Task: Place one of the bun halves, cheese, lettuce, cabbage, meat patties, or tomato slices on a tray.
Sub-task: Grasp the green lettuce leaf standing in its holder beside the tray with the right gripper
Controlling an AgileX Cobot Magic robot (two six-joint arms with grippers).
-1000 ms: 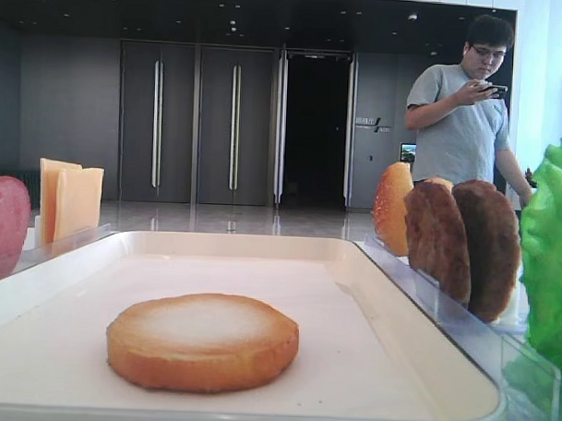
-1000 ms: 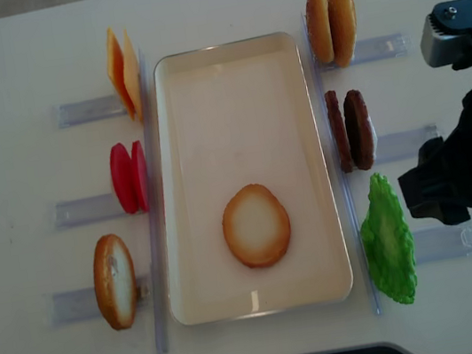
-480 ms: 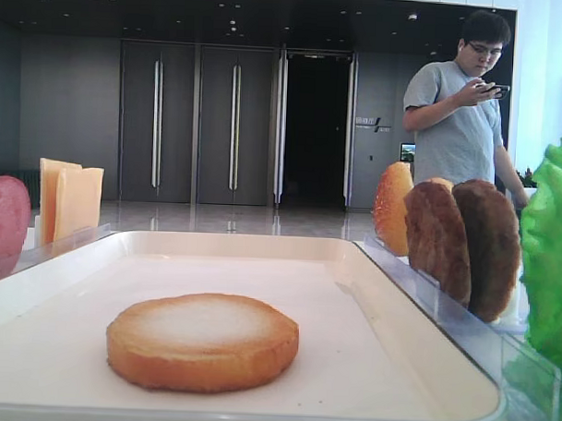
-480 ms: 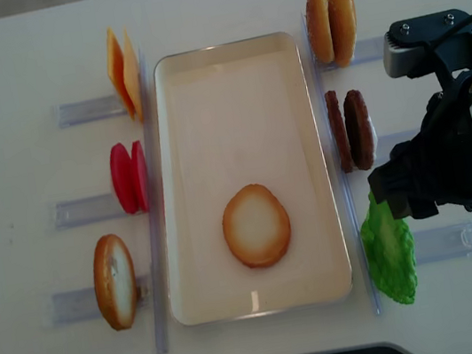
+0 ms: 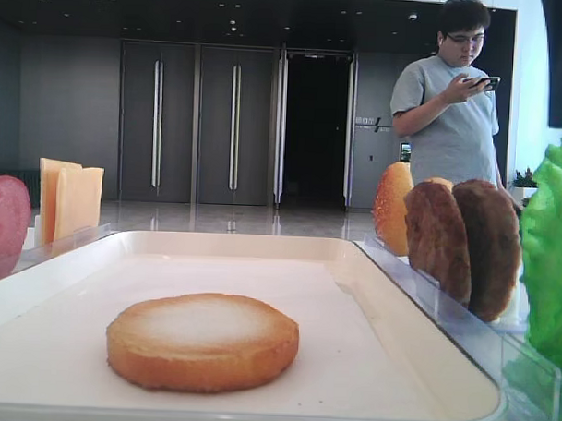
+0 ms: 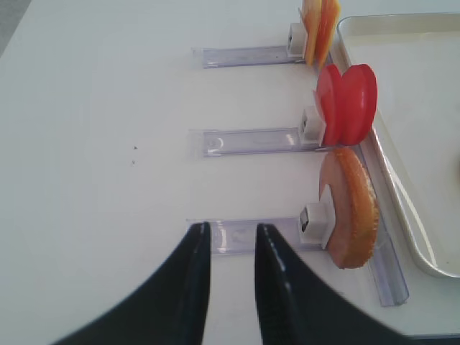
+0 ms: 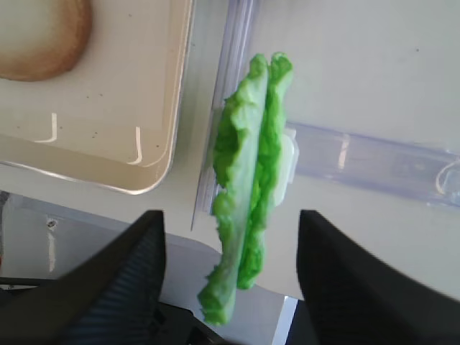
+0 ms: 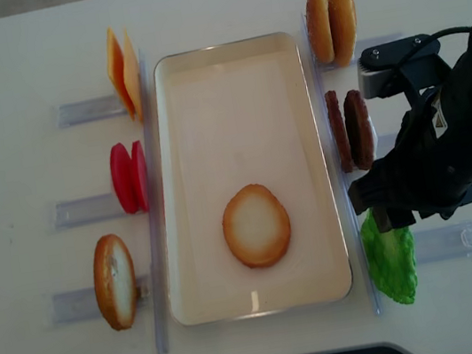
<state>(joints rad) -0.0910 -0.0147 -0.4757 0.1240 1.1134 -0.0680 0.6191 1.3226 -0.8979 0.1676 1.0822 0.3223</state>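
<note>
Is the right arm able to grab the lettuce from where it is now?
Probably yes. The right gripper is open, one of its fingers on each side of the lettuce, which stands on edge in its clear holder. Nothing sits between them.

Right gripper (image 7: 228, 269) is hanging with jaws wide apart, one finger on each side of the upright lettuce (image 7: 248, 190); open gaps are showing on both faces of the leaf. Clear holder (image 7: 374, 162) is lying just behind it, tray (image 8: 179, 240) rim close alongside. Meat patties (image 8: 350, 130) are standing near, further up that side. Tray floor around the bun half (image 8: 256, 225) is lying bare. Left gripper (image 6: 230, 277) is hovering over open table (image 6: 93, 180), its jaws nearly together.
</note>
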